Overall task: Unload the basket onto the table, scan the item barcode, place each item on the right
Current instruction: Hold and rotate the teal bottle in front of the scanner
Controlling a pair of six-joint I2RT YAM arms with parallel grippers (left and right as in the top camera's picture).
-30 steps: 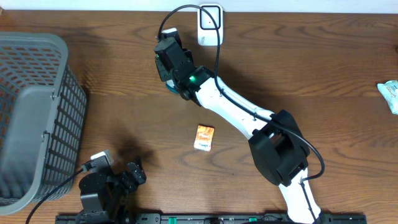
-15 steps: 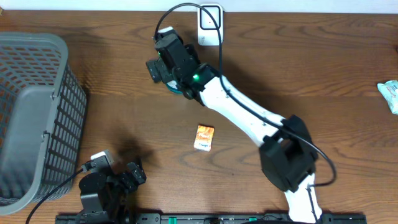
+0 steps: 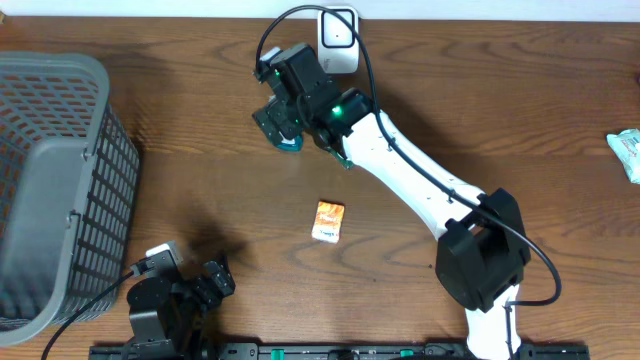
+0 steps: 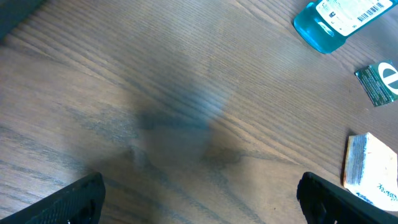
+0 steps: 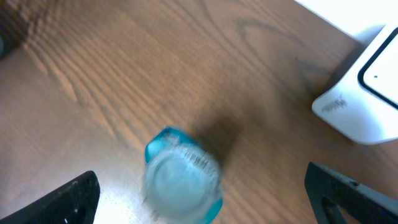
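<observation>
Right gripper (image 3: 280, 128) swung rightward over the brown wooden table (image 3: 520, 110).

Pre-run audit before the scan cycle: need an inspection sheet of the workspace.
Surface: wooden table, no spills seen.
Job's things: blue bottle below the right gripper; white scanner at the far edge.
Clutter: orange packet mid-table; grey basket on the left; pale packet at the right edge.
Grippers: left gripper open, empty; right gripper open, not gripping.
Cables: black cable loops by the scanner.
Surroundings: nothing seen.
</observation>
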